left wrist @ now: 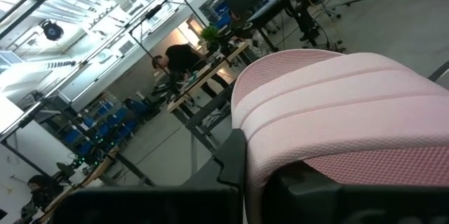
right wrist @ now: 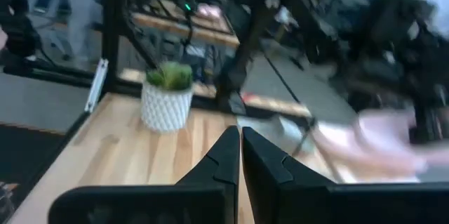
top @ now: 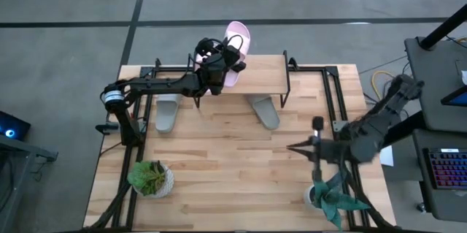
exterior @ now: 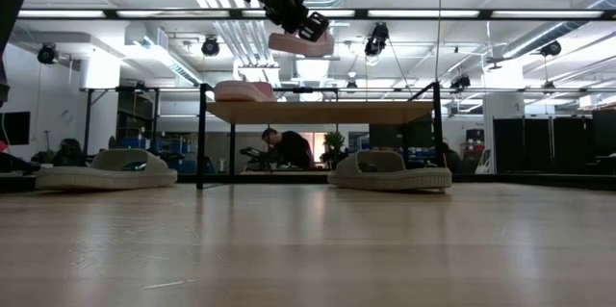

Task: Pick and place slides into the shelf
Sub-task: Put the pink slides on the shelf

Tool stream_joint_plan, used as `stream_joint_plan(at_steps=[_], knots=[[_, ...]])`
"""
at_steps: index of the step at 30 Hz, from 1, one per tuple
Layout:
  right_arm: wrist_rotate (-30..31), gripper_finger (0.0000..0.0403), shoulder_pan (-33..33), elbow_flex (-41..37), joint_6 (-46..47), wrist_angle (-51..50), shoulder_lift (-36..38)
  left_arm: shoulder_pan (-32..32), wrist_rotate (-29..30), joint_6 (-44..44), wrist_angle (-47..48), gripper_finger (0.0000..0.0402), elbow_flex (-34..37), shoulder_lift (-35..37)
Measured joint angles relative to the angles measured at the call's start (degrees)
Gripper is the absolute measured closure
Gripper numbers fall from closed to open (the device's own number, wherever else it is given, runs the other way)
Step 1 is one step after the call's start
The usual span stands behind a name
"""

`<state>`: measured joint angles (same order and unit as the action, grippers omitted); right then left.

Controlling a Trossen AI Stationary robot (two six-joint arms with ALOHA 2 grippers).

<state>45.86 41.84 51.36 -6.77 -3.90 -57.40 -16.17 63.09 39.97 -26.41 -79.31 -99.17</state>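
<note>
My left gripper [top: 219,61] is shut on a light pink slide [top: 237,37], high over the far edge of the shelf [top: 255,76]. In the low view this slide [exterior: 300,42] hangs in the air above the plank top [exterior: 327,112]. A second pink slide [exterior: 243,90] lies sole-down on the plank; the left arm covers it from above. Two grey slides [top: 168,112] [top: 266,112] lie on the table at the shelf's near side. My right gripper [top: 292,147] is shut and touches nothing. It hovers near the table's right edge. My left gripper holds the pink slide by its wide strap [left wrist: 295,133], at the side toward the table's left. One dark finger [left wrist: 233,159] lies against the strap's outer side; whether the other finger is under the strap, I cannot tell. The slide is lifted clear of the shelf, roughly level [exterior: 300,42].
A potted plant [top: 151,178] stands at the near left corner, and another plant [top: 332,196] at the near right, just beside the right arm. Bare tabletop [top: 226,167] lies between the grey slides and the near edge. A person bends over a desk beyond the table [exterior: 284,145].
</note>
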Motion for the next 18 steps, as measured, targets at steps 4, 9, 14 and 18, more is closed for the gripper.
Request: stream_joint_plan(at_steps=[4,9,14,18], knots=[[-12.3,0.0394,-10.9,-0.2,-7.3,2.6,1.9,0.0,0.0,1.3,0.0,0.0401,0.1,0.0],[-30.2,0.0394,-25.7,-1.6,-11.5,3.6,6.3,-0.1,0.1,2.6,0.0,0.0401,0.2,0.0],[-38.3,0.0394,-38.4,-2.8,-13.4,-0.2,12.8,-0.3,0.1,2.6,0.0,0.0401,0.2,0.0],[-40.2,0.0394,-43.4,-6.2,-15.3,-1.7,18.8,-0.4,-0.1,2.8,0.0,0.0401,0.2,0.0]])
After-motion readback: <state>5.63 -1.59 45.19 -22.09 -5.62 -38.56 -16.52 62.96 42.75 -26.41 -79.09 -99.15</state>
